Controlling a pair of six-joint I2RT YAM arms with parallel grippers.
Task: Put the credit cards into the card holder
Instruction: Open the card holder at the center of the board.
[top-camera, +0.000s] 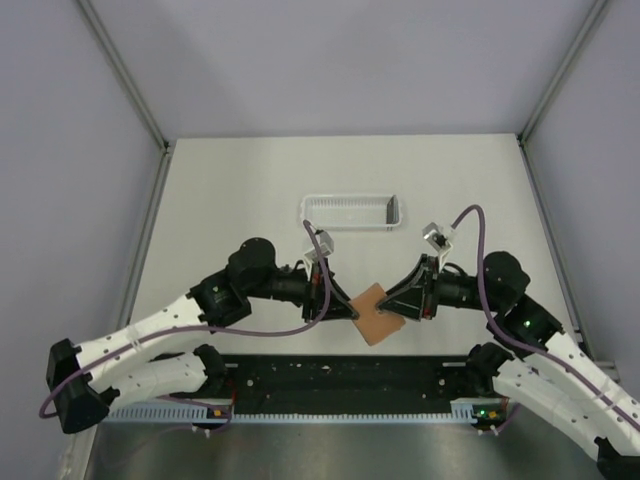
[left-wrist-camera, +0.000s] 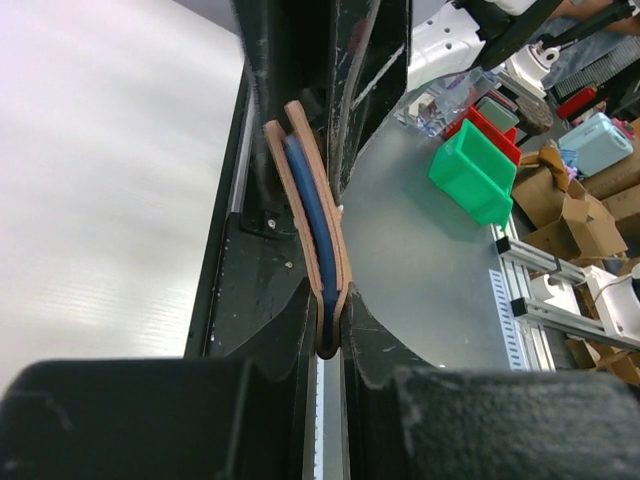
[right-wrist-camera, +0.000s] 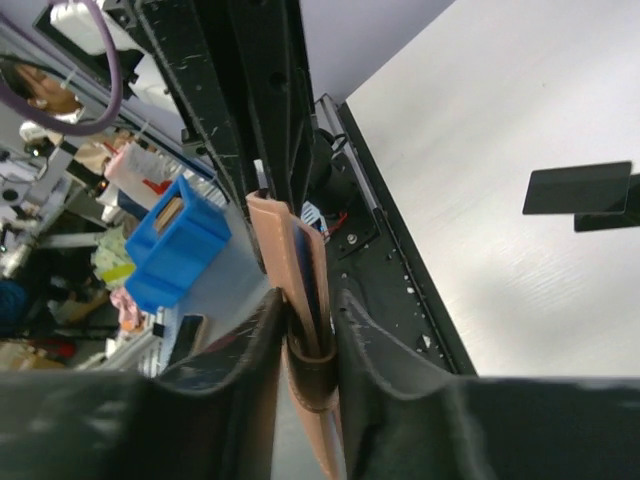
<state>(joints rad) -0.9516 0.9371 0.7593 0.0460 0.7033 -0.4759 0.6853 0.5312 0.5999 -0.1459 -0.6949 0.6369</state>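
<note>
Worktop: pale and plain (top-camera: 250, 180), with grey walls around it; a white slatted tray (top-camera: 394, 212) stands at the far middle.
Card holder: brown (top-camera: 377, 314), held up between my two arms, nearer to me than the tray. Both wrist views show it edge-on, its two leaves almost together with a blue panel between them.
Left gripper: clenched (left-wrist-camera: 327, 312) on one edge of the card holder, pinching the leaves together.
Right gripper: its jaws (right-wrist-camera: 308, 310) stand against both faces at the opposite side; I judge it is grasping the card holder too.
Credit cards: two black cards (right-wrist-camera: 578, 188) lie flat on the worktop, overlapping or touching, well apart from the card holder. I cannot find them in the top view.
Progress: I judge that no card is inside yet.
Risk one: both grips press the leaves shut, so the pocket cannot open.
Risk two: if one gripper lets go to fetch a card, the card holder hangs from one edge and may swing or drop.
Risk three: thin flat cards may only slide away when I try to pick them up.
</note>
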